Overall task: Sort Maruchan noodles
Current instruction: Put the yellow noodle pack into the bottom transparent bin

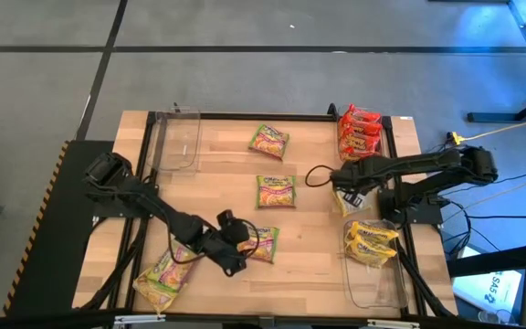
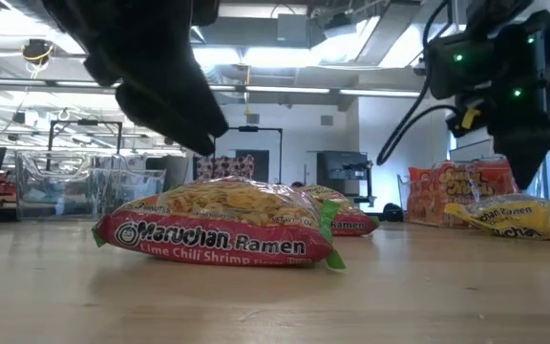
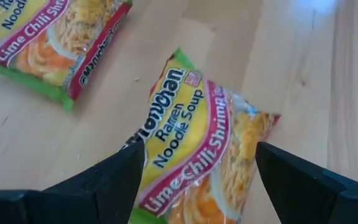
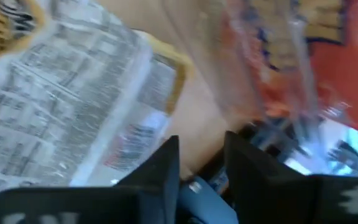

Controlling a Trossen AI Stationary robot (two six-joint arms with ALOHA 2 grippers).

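Green-pink packet [image 3: 194, 149] below the spread left claw [image 3: 201, 165] fingers.

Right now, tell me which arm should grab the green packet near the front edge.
Left. The left gripper is open with its fingers hovering above that green packet; the right gripper is far off, over a yellow packet.

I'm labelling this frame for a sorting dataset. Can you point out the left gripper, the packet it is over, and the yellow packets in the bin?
left gripper [image 3: 201, 171]: left wrist view, gap between its fingertips.
green-pink packet [image 3: 194, 140]: left wrist view, printed front.
yellow packets [image 1: 373, 242]: high view, middle of the stack.
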